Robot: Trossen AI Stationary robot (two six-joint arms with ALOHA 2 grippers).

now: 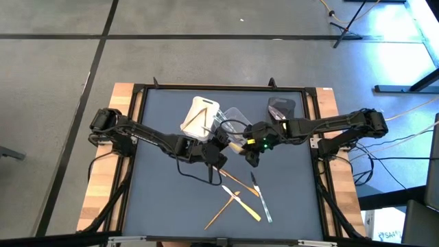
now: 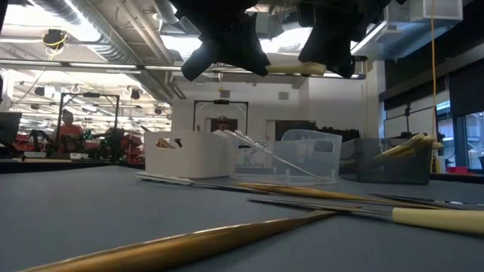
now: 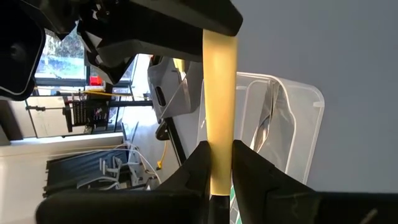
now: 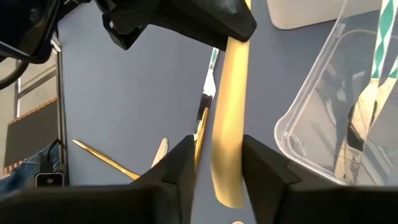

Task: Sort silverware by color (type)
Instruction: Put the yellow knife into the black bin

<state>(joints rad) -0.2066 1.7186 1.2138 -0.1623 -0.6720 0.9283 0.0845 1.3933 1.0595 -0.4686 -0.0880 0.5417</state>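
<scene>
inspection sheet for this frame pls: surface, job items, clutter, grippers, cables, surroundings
Surface: dark grey mat in a black frame on a wooden table.
Job's things: pale yellow utensil held in the air between both grippers; loose tan, pale yellow and green-white silverware on the mat's near part; more pieces sit in the tubs.
Clutter: white tub, clear tub, dark grey tub along the far side.
Grippers: left gripper shut on the yellow utensil; right gripper straddles the same piece.
Cables: black cable loop hanging from the left arm; wires right of the table.
Surroundings: workshop, a person seated far off.
</scene>
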